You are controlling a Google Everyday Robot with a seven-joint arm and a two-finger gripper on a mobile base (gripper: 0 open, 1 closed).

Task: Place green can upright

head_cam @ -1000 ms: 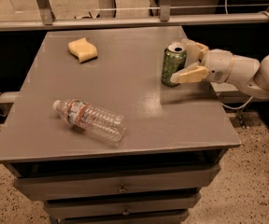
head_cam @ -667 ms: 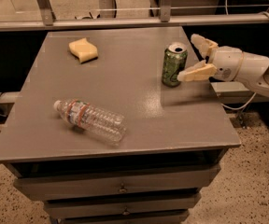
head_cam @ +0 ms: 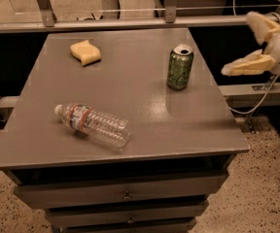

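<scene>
The green can stands upright on the grey table, near its right edge, silver top with pull tab facing up. My gripper is off the table's right side, well clear of the can, with its two pale fingers spread open and nothing between them.
A clear plastic water bottle lies on its side at the front left of the table. A yellow sponge lies at the back left. A rail runs behind the table. Drawers are below the tabletop.
My gripper has drawn back to the right, away from the can, which stays standing upright where it was. The bottle and sponge have not moved.
</scene>
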